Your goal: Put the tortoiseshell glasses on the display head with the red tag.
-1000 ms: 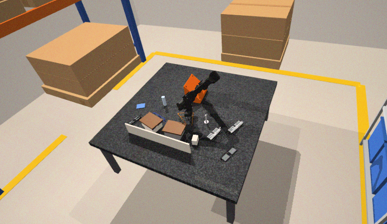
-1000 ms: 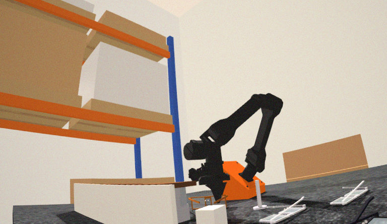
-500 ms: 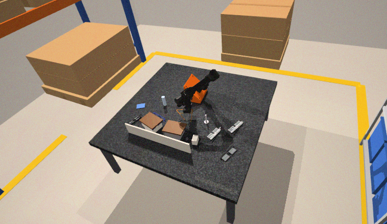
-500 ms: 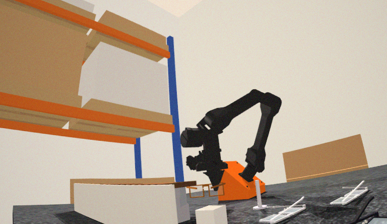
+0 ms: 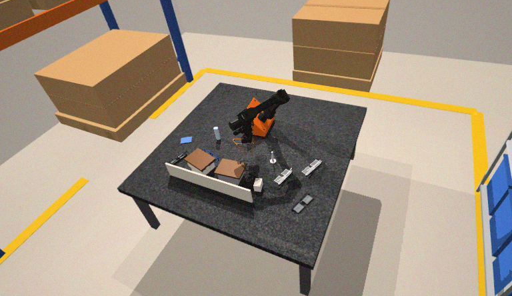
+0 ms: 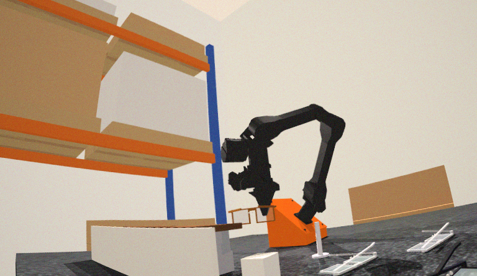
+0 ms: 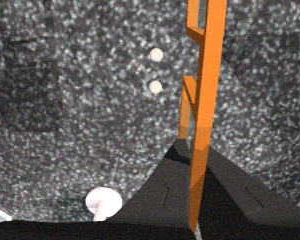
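The tortoiseshell glasses (image 5: 234,139) (image 6: 269,206) (image 7: 210,75) look orange-brown. My gripper (image 5: 247,141) (image 6: 264,214) (image 7: 187,148) points down and is shut on their front frame, near one end, at one lens. The glasses are held above the table, in front of the orange base, with both lenses hanging below the top bar. Two brown-topped pale blocks, left (image 5: 200,159) and right (image 5: 229,167), stand behind a long white panel (image 5: 207,181) (image 6: 151,241); they may be the display heads. I see no faces and no red tag.
A white post stand (image 5: 272,161) (image 6: 318,237) (image 7: 104,200), a small white block (image 5: 258,185) (image 6: 260,264) and several other glasses are right of the panel. A pale cylinder (image 5: 217,132) and blue pad (image 5: 186,140) are at left. Blue glasses lie near the left block.
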`<state>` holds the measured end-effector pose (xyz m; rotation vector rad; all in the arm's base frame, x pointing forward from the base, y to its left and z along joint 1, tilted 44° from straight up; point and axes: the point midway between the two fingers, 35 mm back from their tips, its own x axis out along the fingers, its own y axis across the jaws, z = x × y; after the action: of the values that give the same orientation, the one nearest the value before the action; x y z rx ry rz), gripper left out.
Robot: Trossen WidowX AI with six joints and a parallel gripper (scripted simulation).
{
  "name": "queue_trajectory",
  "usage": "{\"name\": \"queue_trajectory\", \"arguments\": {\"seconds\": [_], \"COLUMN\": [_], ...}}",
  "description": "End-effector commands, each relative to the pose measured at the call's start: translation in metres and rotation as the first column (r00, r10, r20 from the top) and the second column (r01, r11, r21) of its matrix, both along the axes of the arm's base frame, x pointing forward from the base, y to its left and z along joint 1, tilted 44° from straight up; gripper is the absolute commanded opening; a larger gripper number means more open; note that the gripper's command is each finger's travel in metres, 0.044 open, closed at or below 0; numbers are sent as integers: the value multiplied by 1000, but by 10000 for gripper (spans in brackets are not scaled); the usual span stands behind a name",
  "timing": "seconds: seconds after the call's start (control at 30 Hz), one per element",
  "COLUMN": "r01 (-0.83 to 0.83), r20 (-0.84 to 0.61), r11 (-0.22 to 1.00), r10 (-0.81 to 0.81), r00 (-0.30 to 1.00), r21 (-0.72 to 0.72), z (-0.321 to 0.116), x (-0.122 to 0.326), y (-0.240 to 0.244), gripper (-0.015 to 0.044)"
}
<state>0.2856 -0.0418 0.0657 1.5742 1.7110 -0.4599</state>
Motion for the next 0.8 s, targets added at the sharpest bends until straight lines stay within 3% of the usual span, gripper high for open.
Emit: {"name": "queue_trajectory", "arguments": {"seconds": [0.0, 0.77], "r01": [-2, 0], "r20": [0, 2], "r11": [1000, 1000], "r10": [2, 0], "r00": [1000, 1000], "r21": [-9, -6], "z": [11, 121], "x": [2, -26], "y": [9, 126], "gripper": [0, 0]}}
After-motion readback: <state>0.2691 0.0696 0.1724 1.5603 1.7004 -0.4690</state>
